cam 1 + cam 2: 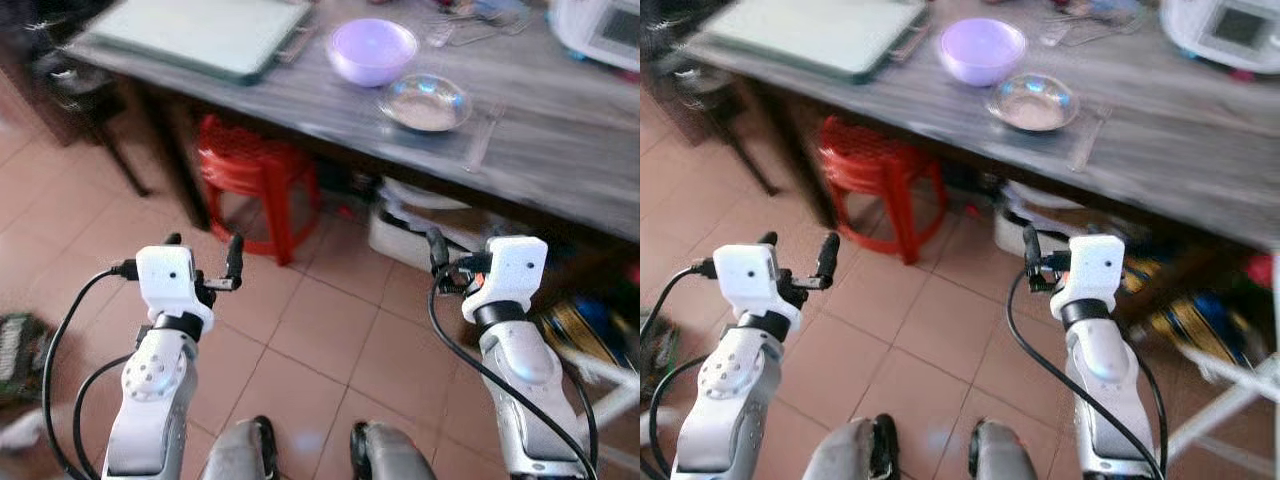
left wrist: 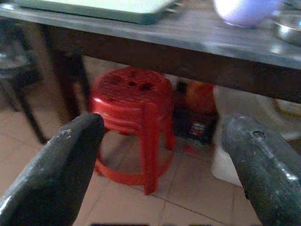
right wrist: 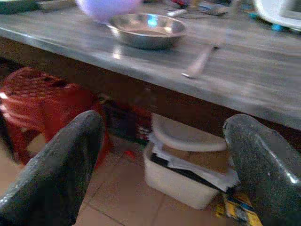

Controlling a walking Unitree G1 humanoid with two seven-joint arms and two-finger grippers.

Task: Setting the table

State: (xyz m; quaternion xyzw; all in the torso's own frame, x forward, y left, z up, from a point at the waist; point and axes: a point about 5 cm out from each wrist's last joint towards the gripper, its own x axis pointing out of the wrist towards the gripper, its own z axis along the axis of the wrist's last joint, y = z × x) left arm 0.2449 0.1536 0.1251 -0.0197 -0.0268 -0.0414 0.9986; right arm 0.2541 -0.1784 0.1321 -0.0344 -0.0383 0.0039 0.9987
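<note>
Steel bowl (image 1: 424, 102) and lilac bowl (image 1: 372, 50) sit touching, upper middle of the head view, and you're nowhere near them yet.

Head views: both arms are up over the tile floor, short of the grey table (image 1: 560, 150); left gripper (image 1: 204, 262) is spread and empty, right gripper (image 1: 440, 262) hard to read from here. Left wrist view: fingers (image 2: 51, 174) wide apart, red stool (image 2: 131, 122) under the table between them, lilac bowl at upper right. Right wrist view: fingers (image 3: 56, 165) wide apart too, holding nothing, steel bowl top centre, a spoon (image 3: 200, 61) lying beside it. My guess: the steel bowl's light, rigid and slippery, so pinch the rim on the near side; the lilac one looks like plastic, also light, same rim grab.
</note>
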